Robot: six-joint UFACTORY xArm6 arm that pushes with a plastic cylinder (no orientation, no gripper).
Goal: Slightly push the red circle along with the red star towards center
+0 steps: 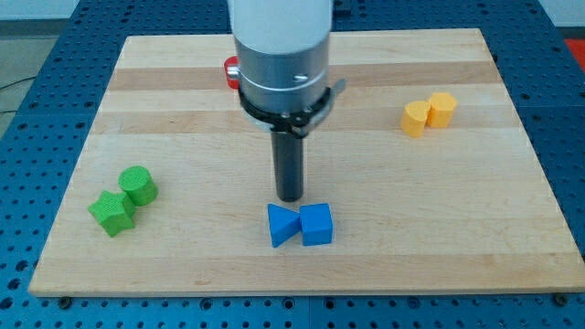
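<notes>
The arm ends in a plain rod with no claw to spread or press together, and its tip (pixel 289 197) rests on the board (pixel 512 228) just above the blue pair, toward the view's top from them and close to, perhaps touching, their upper edges. That pair, a blue triangle (pixel 281 225) and a blue cube (pixel 316 224), sits side by side and touching, the triangle on the view's left. From the tip, a sliver of red block (pixel 231 70) shows well toward the view's top and slightly left, poking out from behind the arm's grey housing (pixel 280 64); its shape cannot be made out, and whether the second red piece lies beside it cannot be told, since the housing hides that area. Far to the view's left of the tip lie a green cylinder (pixel 138 185) and a green star (pixel 112 212), touching. Up and to the view's right of the tip stand two yellow blocks (pixel 428 113), also touching.
</notes>
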